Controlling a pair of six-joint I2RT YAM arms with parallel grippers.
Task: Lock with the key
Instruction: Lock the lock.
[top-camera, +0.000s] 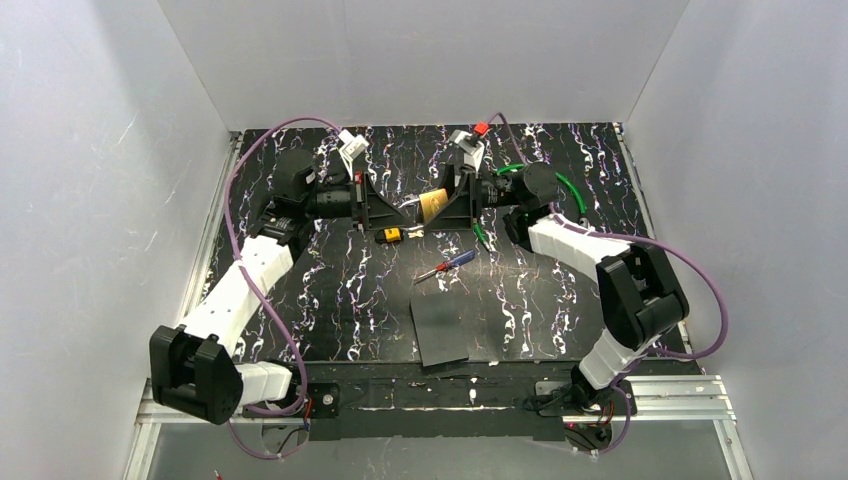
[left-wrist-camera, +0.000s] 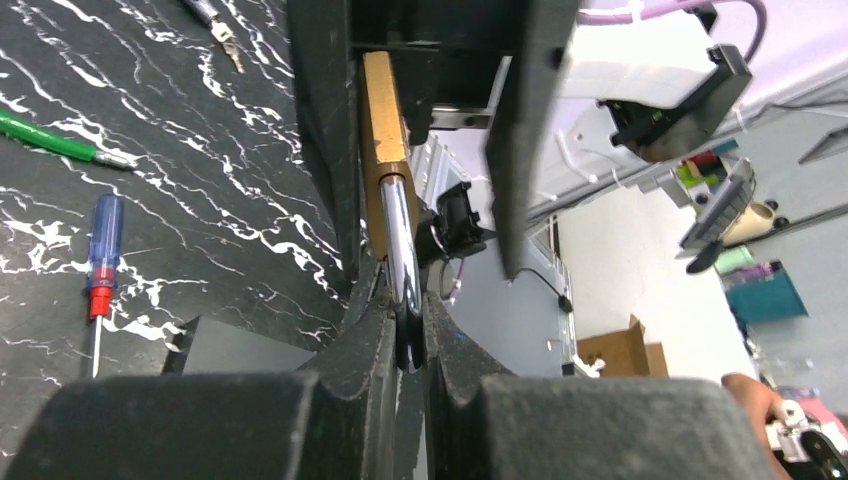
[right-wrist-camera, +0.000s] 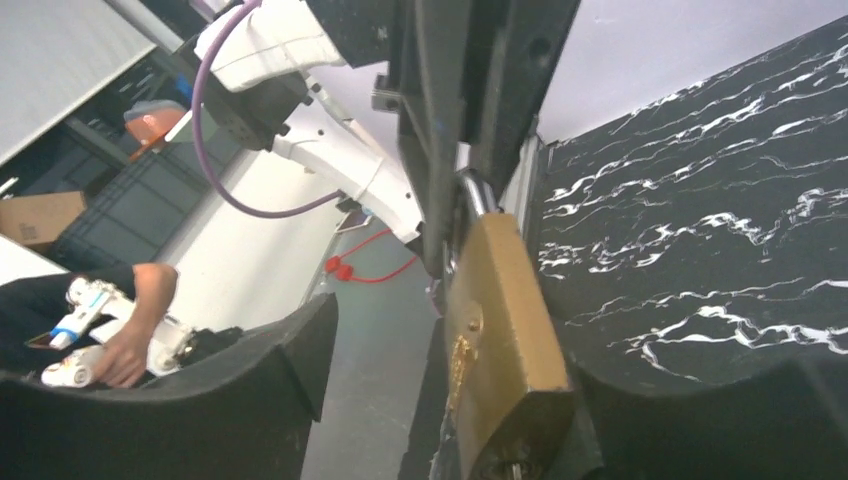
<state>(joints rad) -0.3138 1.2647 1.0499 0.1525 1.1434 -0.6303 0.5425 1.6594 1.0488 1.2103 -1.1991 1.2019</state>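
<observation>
Nearest the arm bases, a flat, matte dark-grey sheet (top-camera: 440, 328) lay on the black tabletop (top-camera: 330, 300), whose glossy surface was veined with white like marble. Just beyond it rested a slim screwdriver (top-camera: 447, 265) with a thin steel shaft and a translucent blue handle banded in red. Further in, the key (top-camera: 393, 236) lay loose on the tabletop, its chunky yellow-and-black head plain to see and its small silvery blade pointing towards the right arm; no claw touched it. It sat just in front of and below the padlock (top-camera: 433, 205), which was held off the surface between the two arms. The padlock's body was a square, brushed brass block, with a curved, polished chrome shackle (left-wrist-camera: 400, 240). The left claw (left-wrist-camera: 407, 310) was pinched narrow on that shackle, its black, tapered fingers pressed to either side of the bar. The right claw (top-camera: 450, 205) stood wide around the brass body: one finger lay against the block, the other stood clear with a gap. A green cable (top-camera: 481, 236) ran beside the right claw
</observation>
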